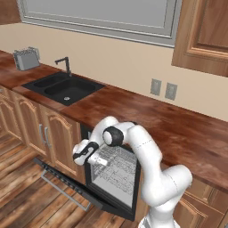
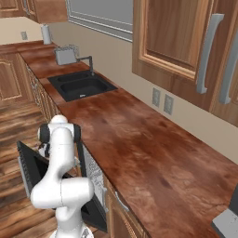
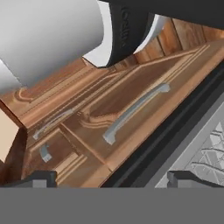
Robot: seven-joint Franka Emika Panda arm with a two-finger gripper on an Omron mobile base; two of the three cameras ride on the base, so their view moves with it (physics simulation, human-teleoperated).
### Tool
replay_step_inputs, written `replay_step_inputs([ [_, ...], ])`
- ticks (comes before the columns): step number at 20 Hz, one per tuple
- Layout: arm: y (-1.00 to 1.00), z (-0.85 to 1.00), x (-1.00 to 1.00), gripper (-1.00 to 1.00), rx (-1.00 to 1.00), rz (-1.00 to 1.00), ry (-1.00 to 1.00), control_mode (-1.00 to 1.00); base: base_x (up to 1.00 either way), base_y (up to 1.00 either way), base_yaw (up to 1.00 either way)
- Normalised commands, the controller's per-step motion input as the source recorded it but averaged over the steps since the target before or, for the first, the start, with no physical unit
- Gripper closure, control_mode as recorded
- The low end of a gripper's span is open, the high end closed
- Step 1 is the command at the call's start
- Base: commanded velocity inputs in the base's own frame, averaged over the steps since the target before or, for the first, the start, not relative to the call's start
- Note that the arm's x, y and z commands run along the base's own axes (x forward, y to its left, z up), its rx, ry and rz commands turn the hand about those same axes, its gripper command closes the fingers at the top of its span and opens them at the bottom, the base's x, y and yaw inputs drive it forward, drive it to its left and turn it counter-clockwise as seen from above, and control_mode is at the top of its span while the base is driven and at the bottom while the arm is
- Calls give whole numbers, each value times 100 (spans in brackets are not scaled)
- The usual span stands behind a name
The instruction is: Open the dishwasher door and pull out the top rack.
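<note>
Hand view, no legible writing, fingers [image 3: 111,177] spread, cabinet handle [image 3: 135,111]

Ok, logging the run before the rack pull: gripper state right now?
Gripper: open, holding nothing, in front of the top rack.
</note>
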Motion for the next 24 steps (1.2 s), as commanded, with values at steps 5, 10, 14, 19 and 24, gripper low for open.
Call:
replay_step_inputs([
  [5, -31, -82, 19, -100, 0, 10, -23, -100, 0, 0, 0],
  [10, -14, -68, 19, -100, 0, 7, -35, -100, 0, 0, 0],
  [14, 0, 6, 25, -100, 0, 0, -29, -100, 0, 0, 0],
  [19, -1, 6, 28, -100, 0, 0, -29, -100, 0, 0, 0],
  [24, -10, 9, 32, -100, -4, 0, -24, -100, 0, 0, 0],
])
